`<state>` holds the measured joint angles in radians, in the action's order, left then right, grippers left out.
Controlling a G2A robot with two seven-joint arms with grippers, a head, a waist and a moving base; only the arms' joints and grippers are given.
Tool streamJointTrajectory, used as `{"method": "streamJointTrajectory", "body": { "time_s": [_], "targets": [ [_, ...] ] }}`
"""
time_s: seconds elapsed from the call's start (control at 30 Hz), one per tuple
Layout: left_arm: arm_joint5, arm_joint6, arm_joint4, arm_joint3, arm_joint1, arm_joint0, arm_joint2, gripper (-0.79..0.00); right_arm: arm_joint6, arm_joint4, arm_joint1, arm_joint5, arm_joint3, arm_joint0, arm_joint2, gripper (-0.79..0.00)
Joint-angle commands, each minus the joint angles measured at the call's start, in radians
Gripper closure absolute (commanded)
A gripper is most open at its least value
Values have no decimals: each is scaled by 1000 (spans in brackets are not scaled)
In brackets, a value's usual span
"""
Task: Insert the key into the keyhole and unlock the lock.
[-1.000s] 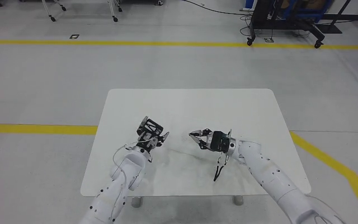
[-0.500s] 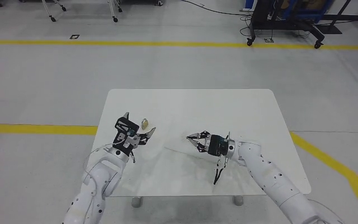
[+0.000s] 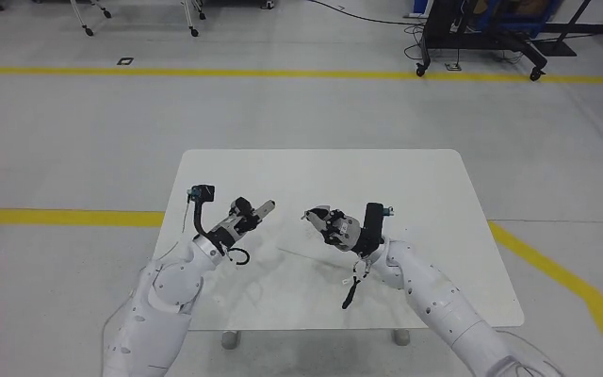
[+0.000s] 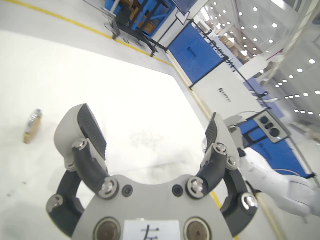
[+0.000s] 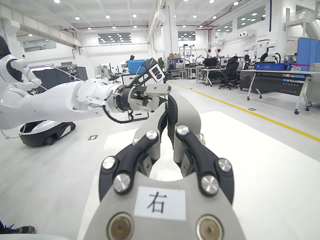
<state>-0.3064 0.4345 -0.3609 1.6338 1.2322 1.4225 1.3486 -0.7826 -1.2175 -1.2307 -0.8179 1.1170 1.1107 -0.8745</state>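
Lock (image 4: 32, 126) on table (image 4: 125, 88) near wide-open left claw (image 4: 148, 112); right claw (image 5: 168, 106) closed.

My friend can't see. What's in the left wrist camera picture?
The robot's grey left gripper, with black ribbed pads, is open and empty above a white table. A small brass-coloured lock sits on the table farther off, untouched.
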Motion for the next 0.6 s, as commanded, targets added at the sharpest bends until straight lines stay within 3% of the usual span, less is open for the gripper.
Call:
{"method": "streamJointTrajectory", "body": {
  "time_s": [0.0, 0.2, 0.47, 0.57],
  "targets": [
    [0, -56, -81, 1, 0, 1, 0, -785, -1, -2, 0, 0, 1, 1, 0, 0],
    [-48, -59, 41, -21, 3, 0, 3, -785, -1, -2, 0, 0, 1, 1, 0, 0],
    [-199, 58, 358, -74, 2, -9, 3, -785, 79, 389, -58, -171, -87, -12, 79, 0],
    [-210, 106, 367, -98, -4, -26, 16, -785, 107, 514, -81, -194, -112, -28, 120, 0]
  ]
}}
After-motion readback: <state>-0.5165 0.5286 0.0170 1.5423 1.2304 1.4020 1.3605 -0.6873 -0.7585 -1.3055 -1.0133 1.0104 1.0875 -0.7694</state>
